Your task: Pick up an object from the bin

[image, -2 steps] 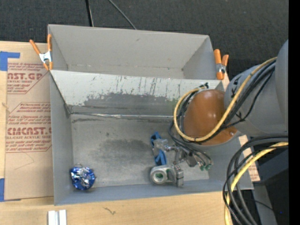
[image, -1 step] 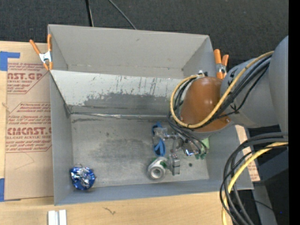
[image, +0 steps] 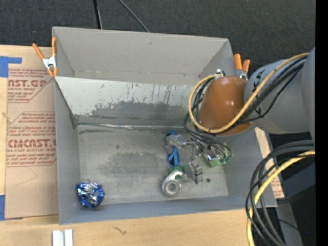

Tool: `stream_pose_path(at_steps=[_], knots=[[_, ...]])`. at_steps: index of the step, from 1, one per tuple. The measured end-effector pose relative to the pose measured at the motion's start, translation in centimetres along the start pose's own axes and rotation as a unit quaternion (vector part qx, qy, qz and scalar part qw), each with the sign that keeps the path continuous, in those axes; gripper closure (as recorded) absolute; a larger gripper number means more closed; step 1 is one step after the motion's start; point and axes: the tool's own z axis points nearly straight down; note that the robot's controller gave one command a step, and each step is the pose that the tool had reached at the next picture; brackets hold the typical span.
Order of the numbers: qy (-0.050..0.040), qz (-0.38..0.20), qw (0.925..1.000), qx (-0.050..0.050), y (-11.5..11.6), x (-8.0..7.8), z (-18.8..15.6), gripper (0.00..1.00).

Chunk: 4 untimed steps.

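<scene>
Silver ring sits at five o'clock on the bin floor, just beside the claw, with a blue-green piece at the claw's ten. Floor lies open from centre to nine. Foil ball hugs the seven o'clock corner. Arm comes in from three; claw apart or together, cannot tell.

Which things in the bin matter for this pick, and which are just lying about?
In play: gripper; silver ring-shaped piece just beside it; blue-and-green piece left of it in view; green piece right of it.
Lying about: blue-and-silver crumpled ball, alone in the lower-left corner of the bin.
</scene>
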Motion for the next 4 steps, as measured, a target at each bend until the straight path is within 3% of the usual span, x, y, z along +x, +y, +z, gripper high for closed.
stream_pose_path(at_steps=[2, 3, 4], knots=[[-0.0003, 0.0, 1.0, 0.001, 0.1, -0.1, -0.2, 0.0], [-0.0064, 0.001, 1.0, 0.003, 0.1, -0.4, -0.3, 1.0], [-0.0059, 0.001, 1.0, 0.004, 0.1, -0.6, -13.2, 1.0]])
